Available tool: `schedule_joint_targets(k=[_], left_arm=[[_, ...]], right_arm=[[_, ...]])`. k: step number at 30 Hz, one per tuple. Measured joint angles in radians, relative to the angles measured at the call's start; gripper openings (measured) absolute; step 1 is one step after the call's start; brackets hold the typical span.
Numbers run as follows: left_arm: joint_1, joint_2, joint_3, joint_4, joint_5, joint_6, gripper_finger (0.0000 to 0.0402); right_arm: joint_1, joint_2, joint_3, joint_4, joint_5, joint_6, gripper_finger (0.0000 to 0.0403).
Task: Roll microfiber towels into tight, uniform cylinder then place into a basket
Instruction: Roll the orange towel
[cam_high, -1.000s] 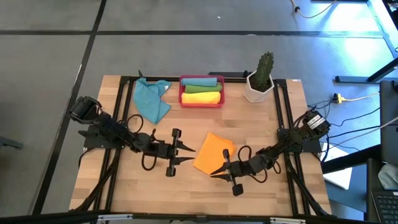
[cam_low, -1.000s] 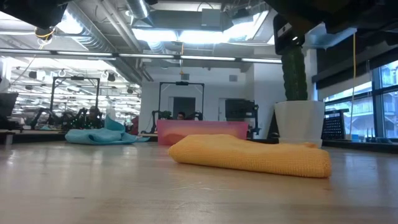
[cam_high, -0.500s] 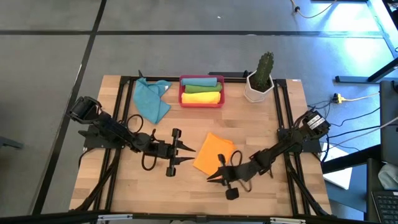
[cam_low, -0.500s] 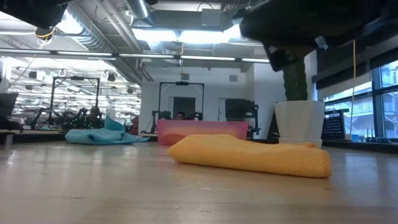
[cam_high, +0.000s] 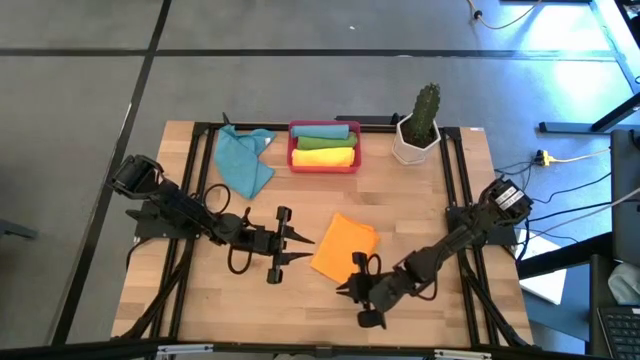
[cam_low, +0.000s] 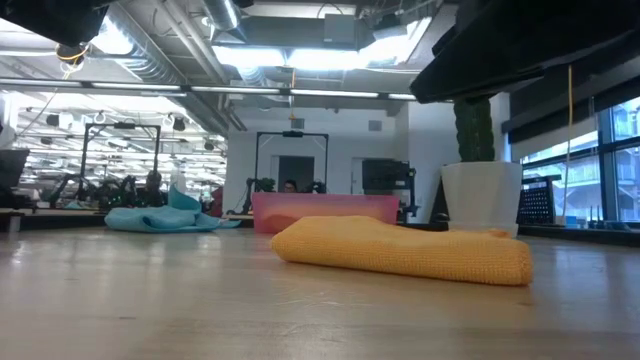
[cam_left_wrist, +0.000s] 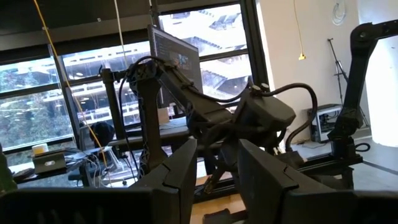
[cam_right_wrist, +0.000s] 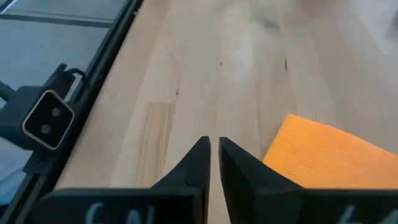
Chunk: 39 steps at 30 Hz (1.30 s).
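An orange towel (cam_high: 345, 243) lies flat on the wooden table, folded thick as the low view shows it (cam_low: 400, 250). My right gripper (cam_high: 343, 291) hovers shut just past the towel's near edge, fingers slanting down; in its wrist view (cam_right_wrist: 214, 146) the towel (cam_right_wrist: 329, 155) lies beside the fingers, untouched. My left gripper (cam_high: 302, 249) waits open to the left of the towel, nothing between its fingers (cam_left_wrist: 217, 168). The red basket (cam_high: 323, 163) at the far edge holds a green roll (cam_high: 325, 131) and a yellow roll (cam_high: 325, 155). A teal towel (cam_high: 245, 160) lies crumpled to its left.
A white pot with a cactus (cam_high: 415, 135) stands at the far right beside the basket. Black frame rails (cam_high: 200, 190) run along the table's left and right sides. Bare wood shows between the orange towel and the near edge (cam_high: 300, 310).
My right gripper has swung a little toward the table's near edge, off the orange towel's near corner, and tipped its fingers downward. It has stayed shut. The orange towel has not moved.
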Motion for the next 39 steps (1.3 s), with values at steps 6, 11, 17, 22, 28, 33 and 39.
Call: schedule_joint_targets(k=[6, 11, 17, 22, 28, 33, 39], left_arm=[[0.0, 0.0, 0.0, 0.0, 0.0, 0.0, 0.0105], [0.0, 0.0, 0.0, 0.0, 0.0, 0.0, 0.0105], [0.0, 0.0, 0.0, 0.0, 0.0, 0.0, 0.0105], [0.0, 0.0, 0.0, 0.0, 0.0, 0.0, 0.0105], [0.0, 0.0, 0.0, 0.0, 0.0, 0.0, 0.0105], [0.0, 0.0, 0.0, 0.0, 0.0, 0.0, 0.0105], [0.0, 0.0, 0.0, 0.0, 0.0, 0.0, 0.0105]], right_arm=[[0.012, 0.032, 0.0, 0.043, -0.007, -0.033, 0.0036], [0.016, 0.107, 0.038, 0.063, -0.057, -0.12, 0.0052], [0.017, 0.149, 0.114, 0.016, -0.059, -0.152, 0.0131], [0.02, 0.149, 0.172, -0.183, -0.005, -0.063, 0.0191], [0.027, 0.149, 0.197, -0.388, 0.019, 0.089, 0.0208], [0.038, 0.149, 0.196, -0.455, 0.019, 0.142, 0.0209], [0.05, 0.149, 0.196, -0.472, 0.028, 0.141, 0.0209]])
